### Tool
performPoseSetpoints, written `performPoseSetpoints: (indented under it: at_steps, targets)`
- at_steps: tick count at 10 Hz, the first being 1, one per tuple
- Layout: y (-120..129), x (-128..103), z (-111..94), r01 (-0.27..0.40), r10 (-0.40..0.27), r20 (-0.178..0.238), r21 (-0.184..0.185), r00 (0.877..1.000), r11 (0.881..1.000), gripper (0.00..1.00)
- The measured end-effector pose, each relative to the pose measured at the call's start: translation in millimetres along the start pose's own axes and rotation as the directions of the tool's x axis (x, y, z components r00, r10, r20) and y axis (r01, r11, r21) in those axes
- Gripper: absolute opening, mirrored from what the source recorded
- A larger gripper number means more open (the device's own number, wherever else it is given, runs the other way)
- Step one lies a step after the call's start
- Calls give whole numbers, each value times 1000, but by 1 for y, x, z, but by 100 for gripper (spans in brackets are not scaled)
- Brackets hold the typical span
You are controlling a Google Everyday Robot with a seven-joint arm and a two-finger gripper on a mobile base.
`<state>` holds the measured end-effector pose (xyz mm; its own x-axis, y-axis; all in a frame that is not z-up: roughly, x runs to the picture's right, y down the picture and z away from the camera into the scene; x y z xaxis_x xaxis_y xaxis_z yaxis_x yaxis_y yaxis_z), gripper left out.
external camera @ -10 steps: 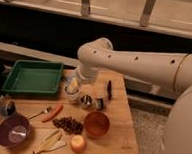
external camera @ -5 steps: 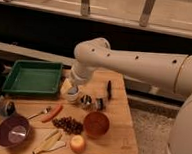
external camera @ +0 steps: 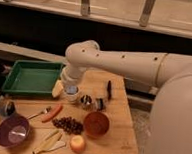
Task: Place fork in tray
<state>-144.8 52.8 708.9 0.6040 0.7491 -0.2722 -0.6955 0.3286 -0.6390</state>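
Note:
The fork [external camera: 39, 113] is a thin silvery utensil lying on the wooden table, just left of the red-orange carrot [external camera: 52, 113]. The green tray [external camera: 31, 79] sits at the table's back left with nothing in it. My white arm reaches in from the right and bends down over the tray's right edge. The gripper [external camera: 70, 91] points down at the table just right of the tray, above and to the right of the fork and apart from it.
A purple bowl [external camera: 12, 131] stands front left and an orange-brown bowl [external camera: 96, 124] front centre. An apple [external camera: 78, 143], a dark berry pile [external camera: 68, 123], pale peel strips [external camera: 49, 142], two small metal cups [external camera: 86, 100] and a black-handled knife [external camera: 109, 88] also lie on the table.
The arm's bend and wrist have shifted a little left, toward the tray's right edge. The fork and other objects have not moved.

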Motion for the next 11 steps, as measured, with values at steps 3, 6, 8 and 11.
performPoseSetpoints:
  at_steps: [3,6,8,11]
  targets:
    - [35,-18,39,71,-73,-22,-76,997,995,72]
    - [60,-19,66,125,-132,-54,-117,990,985,72]
    - [61,-19,67,121,-127,-52,-116,991,986,72]
    - [61,-19,68,119,-126,-55,-118,991,986,72]
